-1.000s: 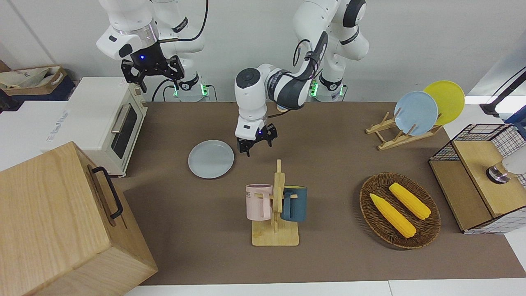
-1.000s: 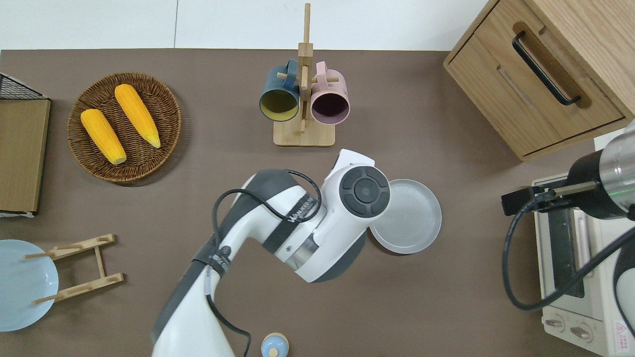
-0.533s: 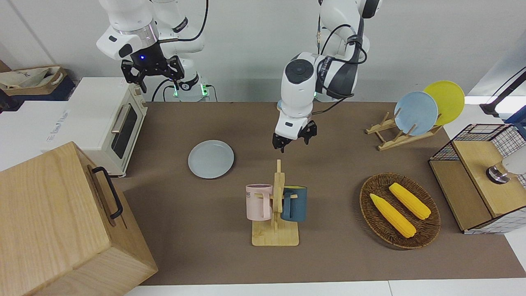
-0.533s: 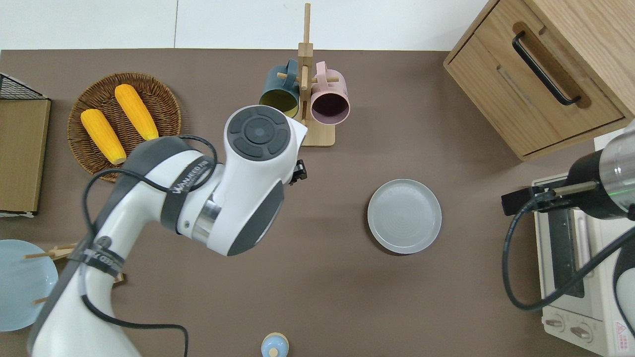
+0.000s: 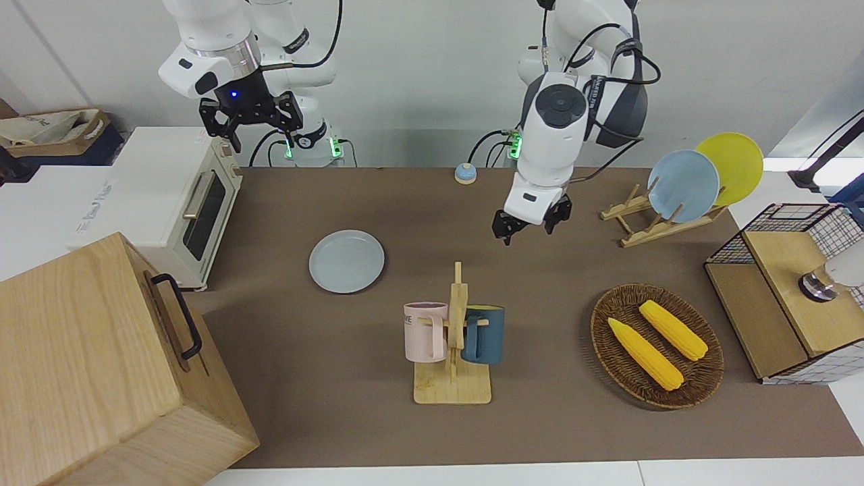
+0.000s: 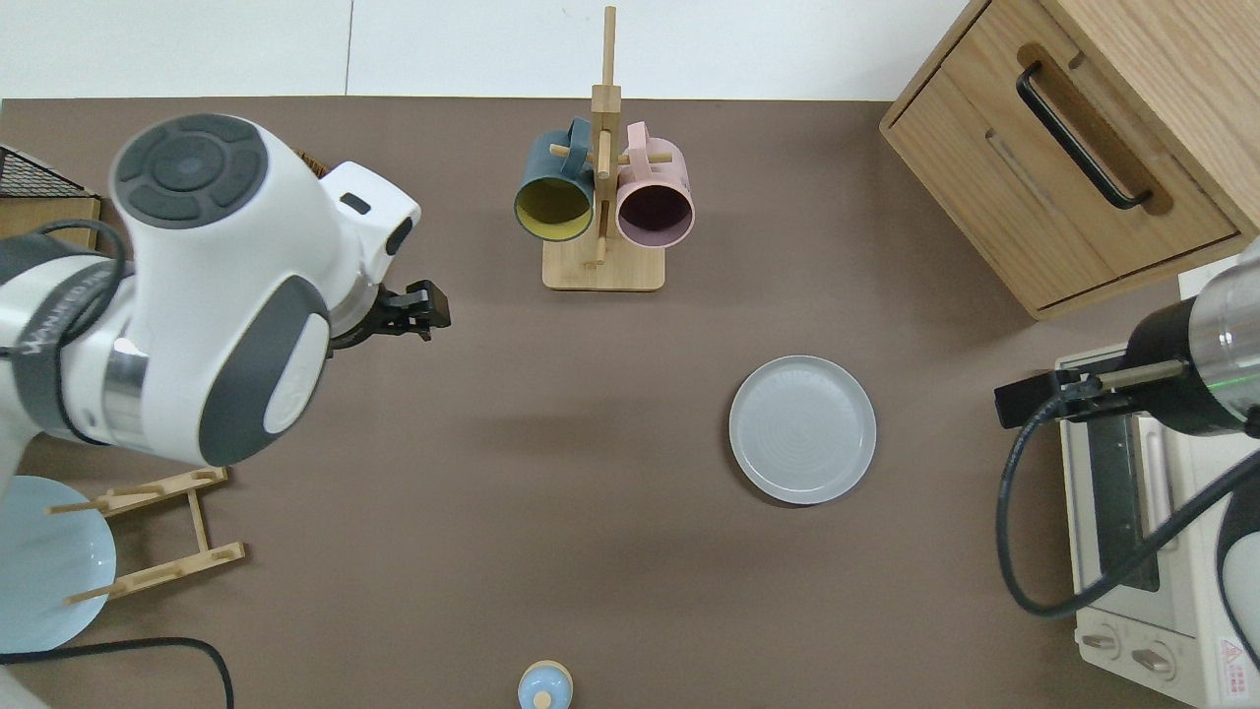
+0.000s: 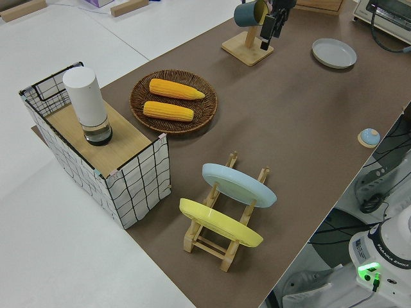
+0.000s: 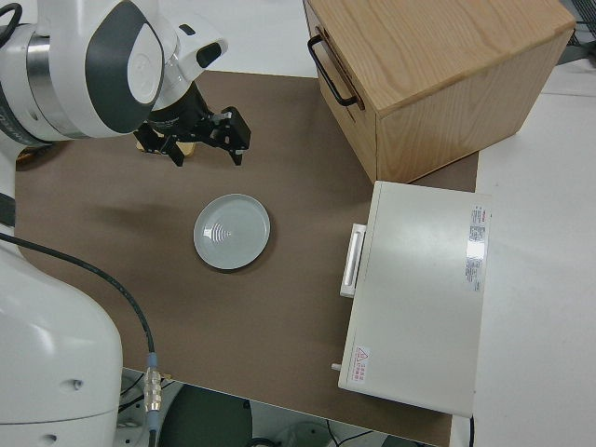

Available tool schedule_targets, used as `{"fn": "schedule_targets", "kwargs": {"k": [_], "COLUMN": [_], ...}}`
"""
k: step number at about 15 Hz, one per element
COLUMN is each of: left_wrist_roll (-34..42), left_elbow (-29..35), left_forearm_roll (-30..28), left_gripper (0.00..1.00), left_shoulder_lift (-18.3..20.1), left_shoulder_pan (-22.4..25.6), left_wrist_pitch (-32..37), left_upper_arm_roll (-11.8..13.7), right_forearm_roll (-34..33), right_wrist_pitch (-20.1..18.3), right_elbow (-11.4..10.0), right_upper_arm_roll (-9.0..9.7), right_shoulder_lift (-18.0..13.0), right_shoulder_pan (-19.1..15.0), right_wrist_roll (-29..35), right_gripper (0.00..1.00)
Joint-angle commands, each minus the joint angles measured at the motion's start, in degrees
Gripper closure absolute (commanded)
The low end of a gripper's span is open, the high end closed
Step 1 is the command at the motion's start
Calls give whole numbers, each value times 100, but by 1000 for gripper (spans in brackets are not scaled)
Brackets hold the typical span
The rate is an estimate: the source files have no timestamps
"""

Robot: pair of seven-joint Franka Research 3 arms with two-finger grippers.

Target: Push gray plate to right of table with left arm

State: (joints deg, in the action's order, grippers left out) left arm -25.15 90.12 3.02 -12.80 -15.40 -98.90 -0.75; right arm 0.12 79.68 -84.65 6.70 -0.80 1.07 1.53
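Step in hand: The gray plate (image 6: 802, 429) lies flat on the desk (image 6: 591, 551) toward the right arm's end, so the push looks done and the likely step is clearing the left arm (image 5: 550, 128) away.
Doing it well: Keep the arm high so it clears the mug tree and the corn. If the plate needs to go further, come in low at its rim on the side toward the left arm's end and push through its centre, so it does not spin toward the toaster oven.
Wire basket (image 7: 138, 186): At the left arm's end; a white cylinder (image 7: 83, 96) stands on its wooden board.
Wicker basket (image 5: 601, 337): Holds two corn cobs (image 5: 644, 354).
Dish rack (image 5: 648, 229): Nearer to the robots than the wicker basket; holds a sky-blue plate (image 5: 683, 185) and a yellow plate (image 5: 739, 162) on edge.
Left arm's jaws: Spread wide, holding nothing, over bare desk between the wicker basket and the mug tree, well apart from the gray plate.
Mug tree (image 6: 602, 266): Carries a teal mug (image 6: 553, 192) and a pink mug (image 6: 655, 202); both look empty.
Gray plate: Empty, nearer to the robots than the mug tree.
Wooden cabinet (image 6: 1073, 177): Drawer shut, contents hidden.
Toaster oven (image 5: 169, 196): Door shut.
Right arm (image 5: 216, 61): Parked, jaws spread, empty.
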Motion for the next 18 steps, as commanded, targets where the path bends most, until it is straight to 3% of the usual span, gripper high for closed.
{"fn": "schedule_targets", "kwargs": {"k": [1,7,14,18], "left_wrist_roll": [765,1916,2504,2867], "left_elbow": [67,76,-56,225], "left_forearm_roll": [-108,-100,-204,-381], "left_gripper": [7,7,7,7], "left_shoulder_lift": [181,226,234,708], "left_shoulder_pan": [432,1152,1548,1531], "left_wrist_pitch": [143,204,213,266], "left_upper_arm_roll": [-31,-40,-48,-83], "right_forearm_roll": [59,59,59,59], "right_wrist_pitch": [-84,-93,-93,-84], "right_elbow": [46,46,46,46], "right_upper_arm_roll": [86,86,86,86], "right_shoulder_lift": [-17,-17,-17,-17], "right_shoulder_pan": [-115,-115,-115,-115], "right_wrist_roll": [14,5,14,5], "right_gripper": [17,17,17,17]}}
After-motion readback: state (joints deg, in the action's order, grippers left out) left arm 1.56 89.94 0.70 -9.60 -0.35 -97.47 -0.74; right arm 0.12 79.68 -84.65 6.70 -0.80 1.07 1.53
